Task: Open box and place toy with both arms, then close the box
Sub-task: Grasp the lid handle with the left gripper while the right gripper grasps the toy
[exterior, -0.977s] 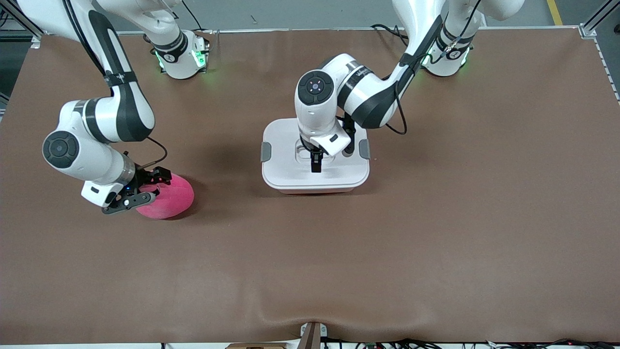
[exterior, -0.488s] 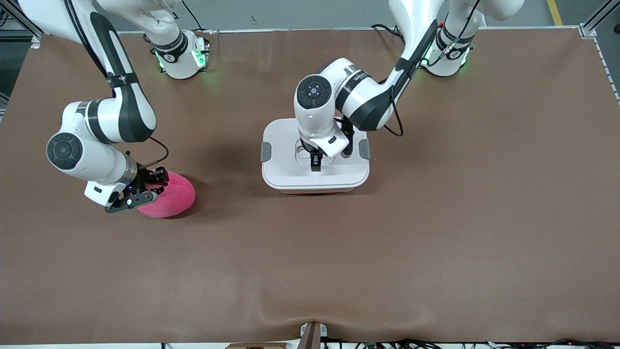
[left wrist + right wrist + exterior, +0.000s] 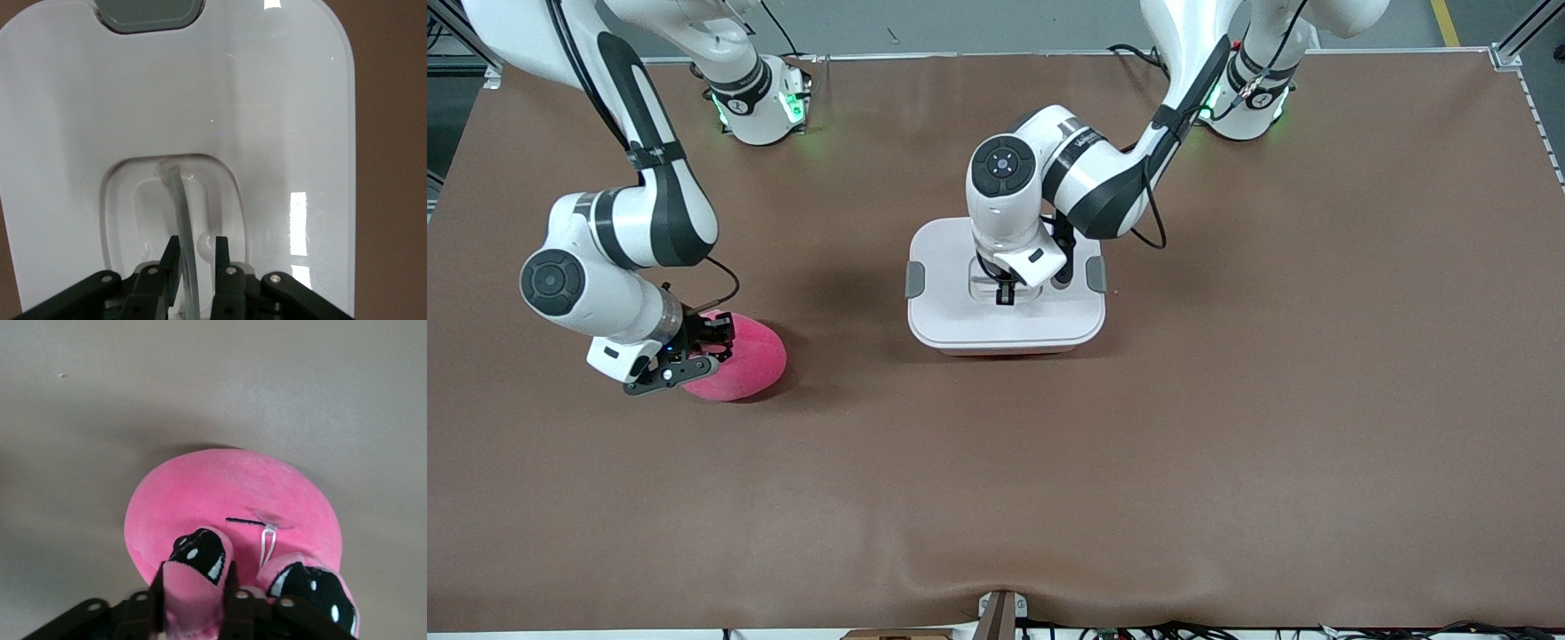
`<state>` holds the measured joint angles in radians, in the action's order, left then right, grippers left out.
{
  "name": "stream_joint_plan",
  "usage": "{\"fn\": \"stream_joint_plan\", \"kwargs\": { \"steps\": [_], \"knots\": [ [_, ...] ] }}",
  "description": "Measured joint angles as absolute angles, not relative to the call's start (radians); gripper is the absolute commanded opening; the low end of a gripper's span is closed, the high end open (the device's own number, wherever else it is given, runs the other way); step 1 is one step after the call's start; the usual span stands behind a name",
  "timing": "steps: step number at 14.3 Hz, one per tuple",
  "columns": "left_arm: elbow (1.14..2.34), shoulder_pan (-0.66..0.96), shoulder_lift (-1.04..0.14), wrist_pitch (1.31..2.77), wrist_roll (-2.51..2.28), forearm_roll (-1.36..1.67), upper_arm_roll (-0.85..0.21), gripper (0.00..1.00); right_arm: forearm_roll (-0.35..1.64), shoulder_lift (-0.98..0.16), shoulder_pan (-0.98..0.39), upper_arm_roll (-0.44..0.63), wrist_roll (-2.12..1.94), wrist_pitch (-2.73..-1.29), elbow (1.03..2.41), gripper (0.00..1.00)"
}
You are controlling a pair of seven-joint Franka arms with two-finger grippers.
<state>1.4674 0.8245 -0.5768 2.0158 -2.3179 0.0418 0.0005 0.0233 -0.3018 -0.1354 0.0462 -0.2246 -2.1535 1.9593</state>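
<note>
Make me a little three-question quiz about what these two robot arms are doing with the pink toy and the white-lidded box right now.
1. True or false: the lid is already off the box.
2. Which part of the toy do the right gripper's fingers close on? A) a stalk eye B) the white tag loop C) nothing
3. What is the left gripper closing on in the lid's recess?

Key
1. False: the lid sits on the box, with both grey clips at its ends.
2. A: the fingers squeeze one stalk eye; the other eye stays free beside them.
3. The thin clear handle running across the recess.
</note>
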Motion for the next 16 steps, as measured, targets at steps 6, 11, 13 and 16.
{"fn": "stream_joint_plan", "kwargs": {
  "steps": [6,11,13,16],
  "knots": [
    [1.487,0.826,-0.538,2.014,-2.318,0.042,0.000,0.23,0.023,-0.303,-0.137,0.044,-0.265,-2.155,1.910,0.00],
    [1.511,0.827,-0.517,2.014,-2.318,0.042,-0.011,0.28,0.023,-0.301,-0.139,0.040,-0.465,-2.155,1.823,0.00],
    [1.519,0.826,-0.517,2.015,-2.318,0.042,-0.011,0.63,0.018,-0.299,-0.140,0.038,-0.543,-2.155,1.791,0.00],
    [1.524,0.825,-0.517,2.015,-2.318,0.042,-0.011,0.52,-0.019,-0.296,-0.156,0.036,-0.624,-2.154,1.764,0.00]
  ]
}}
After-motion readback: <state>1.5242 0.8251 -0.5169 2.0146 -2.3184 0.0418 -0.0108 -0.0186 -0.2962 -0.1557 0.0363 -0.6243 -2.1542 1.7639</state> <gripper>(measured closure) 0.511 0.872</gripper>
